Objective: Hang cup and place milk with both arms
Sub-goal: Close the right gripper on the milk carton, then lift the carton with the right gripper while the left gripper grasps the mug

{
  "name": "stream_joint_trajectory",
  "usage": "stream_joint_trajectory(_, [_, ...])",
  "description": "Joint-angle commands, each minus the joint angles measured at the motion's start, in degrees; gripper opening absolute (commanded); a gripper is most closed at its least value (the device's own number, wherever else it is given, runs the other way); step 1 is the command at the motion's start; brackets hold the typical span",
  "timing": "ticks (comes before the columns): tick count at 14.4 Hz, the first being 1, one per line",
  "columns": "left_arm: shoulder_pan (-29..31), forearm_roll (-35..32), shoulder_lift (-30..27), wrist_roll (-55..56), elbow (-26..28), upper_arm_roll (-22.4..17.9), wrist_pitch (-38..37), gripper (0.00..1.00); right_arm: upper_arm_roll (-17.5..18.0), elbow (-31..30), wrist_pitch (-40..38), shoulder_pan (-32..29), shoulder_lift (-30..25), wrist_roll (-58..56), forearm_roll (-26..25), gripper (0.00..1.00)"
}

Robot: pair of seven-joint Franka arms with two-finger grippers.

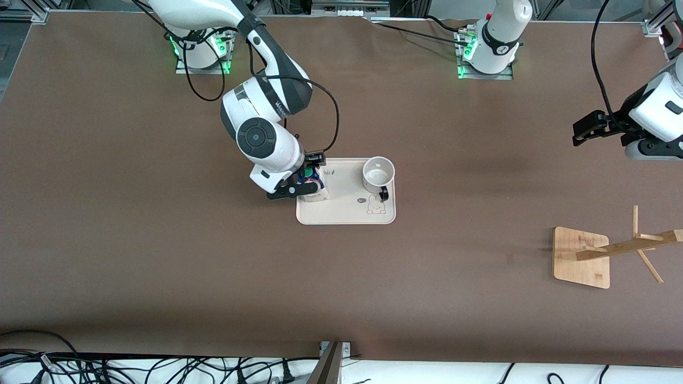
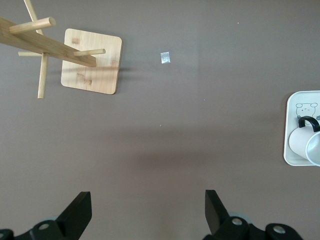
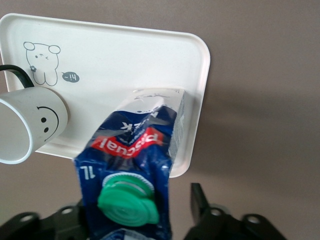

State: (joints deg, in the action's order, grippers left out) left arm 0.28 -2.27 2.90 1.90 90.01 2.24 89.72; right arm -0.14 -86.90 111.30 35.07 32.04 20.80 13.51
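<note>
The milk (image 1: pixel 316 192) stands on the white tray (image 1: pixel 347 216), at the tray's end toward the right arm. My right gripper (image 1: pixel 305 182) is down around its top. In the right wrist view the milk (image 3: pixel 135 150) with its green cap fills the space between the jaws. One fingertip (image 3: pixel 197 200) stands a little apart from it, so the gripper is open. The cup (image 1: pixel 378 173) stands upright on the same tray, handle toward the camera; its smiley shows in the right wrist view (image 3: pixel 37 125). My left gripper (image 1: pixel 584 130) waits open and empty, up over the table's left-arm end.
A bamboo cup rack (image 1: pixel 581 257) with a leaning post and pegs stands toward the left arm's end, nearer the camera; it shows in the left wrist view (image 2: pixel 92 60). A small grey patch (image 1: pixel 509 258) lies on the brown table beside it.
</note>
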Motion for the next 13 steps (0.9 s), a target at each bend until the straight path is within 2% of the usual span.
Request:
stream_joint_trajectory(1, [0.25,-0.28,0.35,-0.93,-1.51,0.4,-1.3,1.0,-0.12,0.16,-0.47,0.26,-0.48,-1.11,-0.23,0.35])
stream_joint_trajectory(9, [-0.98,-0.02,0.88,-0.41,-1.51,0.66,-3.59,1.0,-0.12,1.03,-0.82,0.61,-1.1,-0.49,0.03,0.35])
stream_joint_trajectory(13, [-1.34,4.71,3.07,-0.93,-2.03,0.57,-3.59,1.0,-0.12,1.56,-3.79,0.79,-4.08,0.21,-0.06,0.35])
